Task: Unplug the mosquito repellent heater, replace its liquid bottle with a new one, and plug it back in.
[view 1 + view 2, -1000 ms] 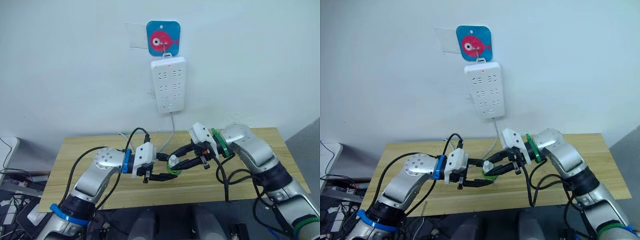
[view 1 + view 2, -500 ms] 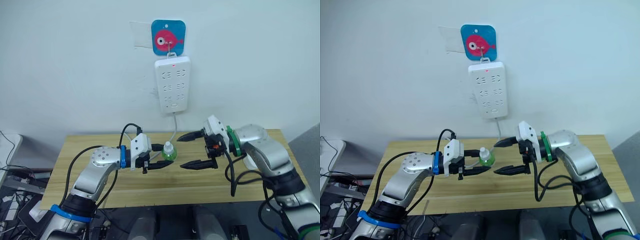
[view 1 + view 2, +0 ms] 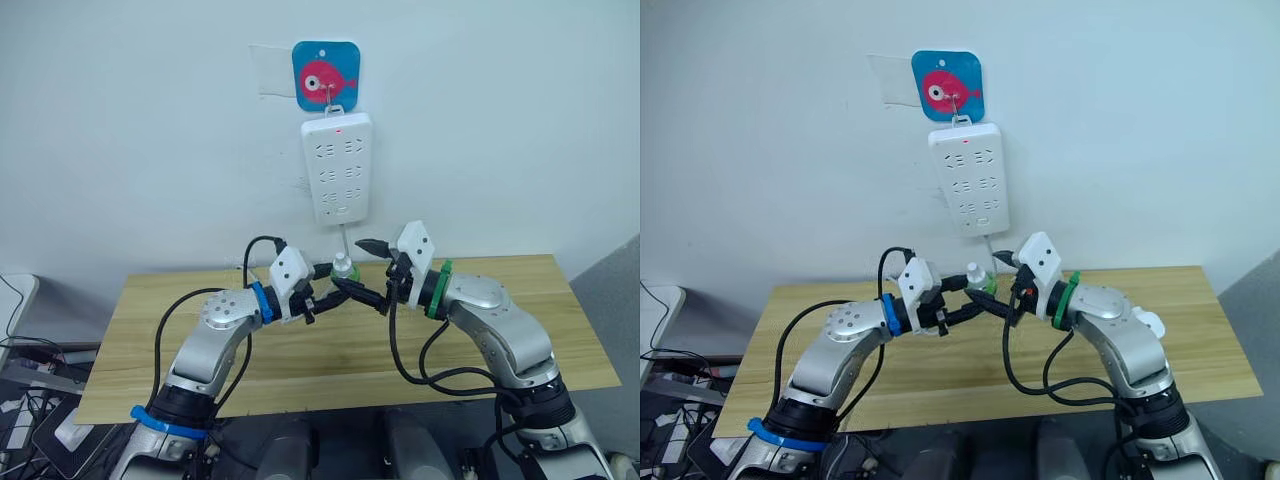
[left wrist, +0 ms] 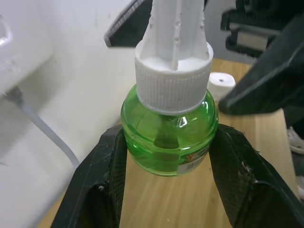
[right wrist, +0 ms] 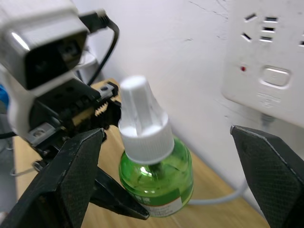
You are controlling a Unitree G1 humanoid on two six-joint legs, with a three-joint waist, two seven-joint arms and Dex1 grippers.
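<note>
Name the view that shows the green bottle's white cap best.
The left wrist view: the white cap sits close and centred atop the green bottle, ridges plain, with the left claw shut on the bottle. The right wrist view shows it slightly farther off; the eye views show it tiny.

Bottle [image 4: 168, 137] cap tip cut off at the left wrist view's edge; label [image 4: 192, 165] print too small to read. Power strip [image 5: 268, 61] cropped at the right wrist view's edge. Small white object [image 4: 222, 83] on the table [image 4: 256, 128] half hidden behind a dark blurred finger [image 4: 266, 76], identity unclear. In the eye views, bottle mostly screened by fingers.
</note>
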